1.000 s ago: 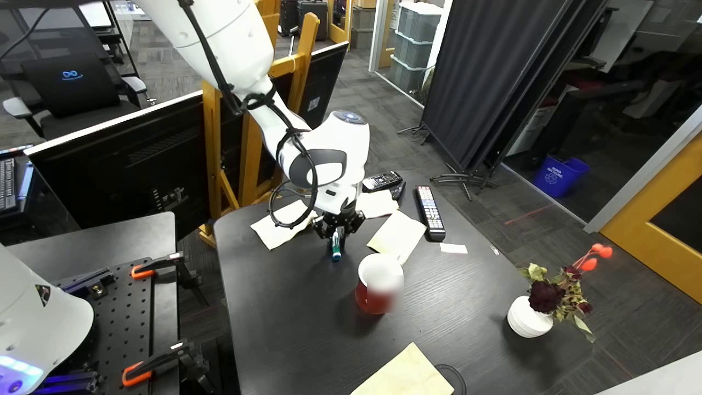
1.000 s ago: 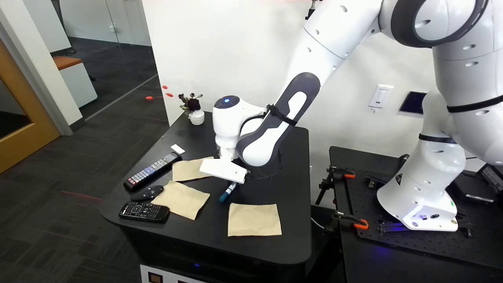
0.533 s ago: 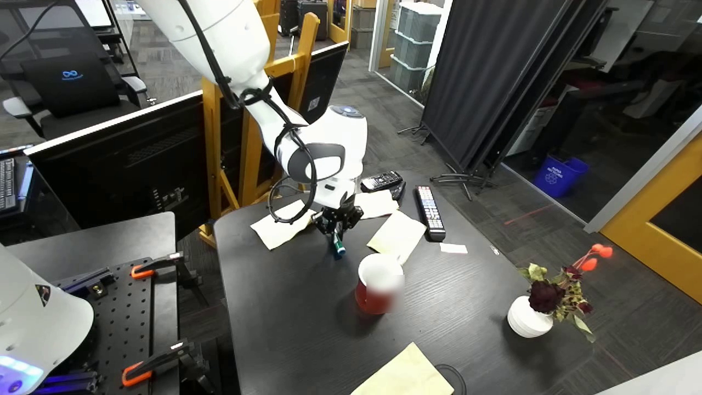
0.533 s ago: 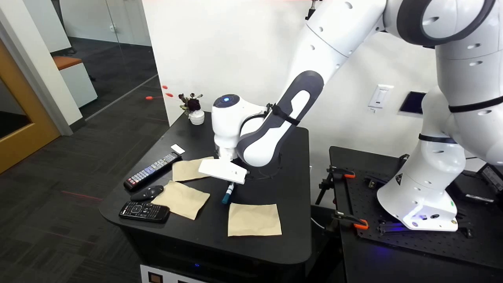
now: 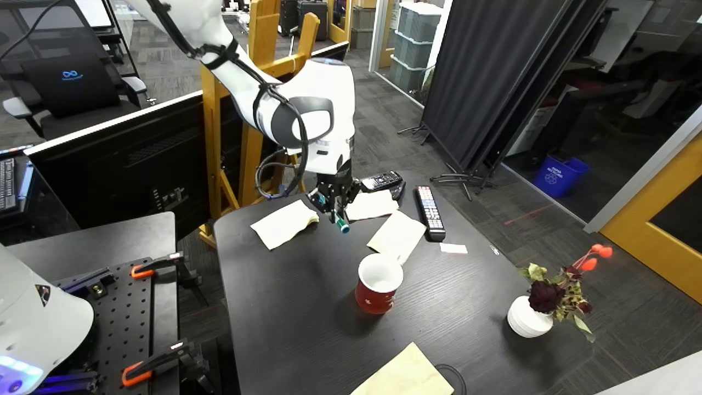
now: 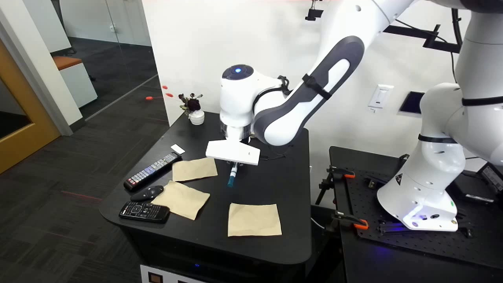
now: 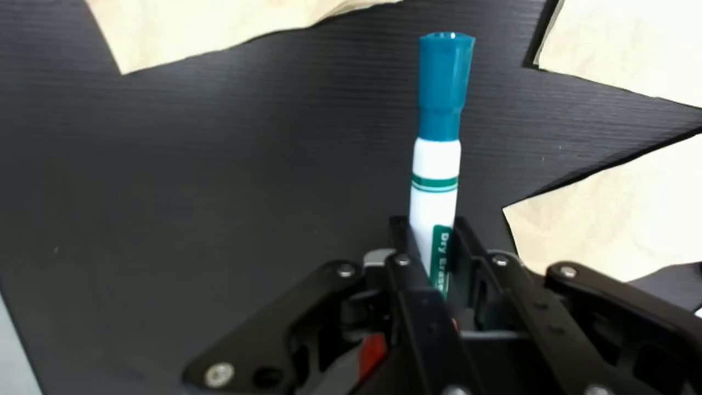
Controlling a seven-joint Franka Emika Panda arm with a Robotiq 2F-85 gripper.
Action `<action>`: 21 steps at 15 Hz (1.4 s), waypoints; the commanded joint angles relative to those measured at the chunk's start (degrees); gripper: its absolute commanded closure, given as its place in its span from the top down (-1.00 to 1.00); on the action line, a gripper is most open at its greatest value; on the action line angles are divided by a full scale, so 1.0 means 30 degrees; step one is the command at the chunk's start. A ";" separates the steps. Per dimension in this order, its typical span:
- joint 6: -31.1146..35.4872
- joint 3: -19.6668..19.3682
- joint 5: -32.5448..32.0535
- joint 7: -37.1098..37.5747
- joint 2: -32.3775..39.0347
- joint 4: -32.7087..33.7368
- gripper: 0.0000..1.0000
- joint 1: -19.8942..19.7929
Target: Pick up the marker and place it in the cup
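Wrist view shows the claw point(image 7: 431, 233) clamped on the marker point(image 7: 437, 162), whose teal-capped end juts out beyond the grip.

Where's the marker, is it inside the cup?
No, in an exterior view the gripper holds the marker apart from the cup, which stands on the table.

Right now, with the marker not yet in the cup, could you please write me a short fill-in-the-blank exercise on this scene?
1. Of the marker and the cup, the pincer holds the ____.
2. Printed on the marker's side are the words "Dry ____".
3. The outside of the cup is mainly coloured ____.
4. The dark flower stands in a vase coloured ____.

Missing words: marker; Erase; red; white.
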 commanded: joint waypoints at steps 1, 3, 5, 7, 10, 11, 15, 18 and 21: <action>-0.2293 -0.0295 -0.2050 -0.0253 -0.2872 -0.1251 -0.90 0.0124; -0.3946 -0.0043 -0.3303 -0.0109 -0.3701 -0.1172 -0.90 -0.0170; -0.5593 0.0186 -0.4592 0.0178 -0.4302 -0.0923 -0.90 -0.0436; -0.6934 0.0371 -0.6015 0.0504 -0.4615 -0.0653 -0.90 -0.0666; -0.8053 0.0639 -0.8283 0.0727 -0.4674 -0.0355 -0.90 -0.0997; -0.8241 0.0725 -0.9269 0.0948 -0.4606 -0.0280 -0.90 -0.1072; -0.8531 0.1078 -1.3432 0.2717 -0.4141 -0.0137 -0.90 -0.1306; -0.9015 0.1421 -1.6130 0.4884 -0.3773 -0.0347 -0.90 -0.1320; -0.9618 0.1735 -1.8206 0.7054 -0.3035 -0.0421 -0.90 -0.1389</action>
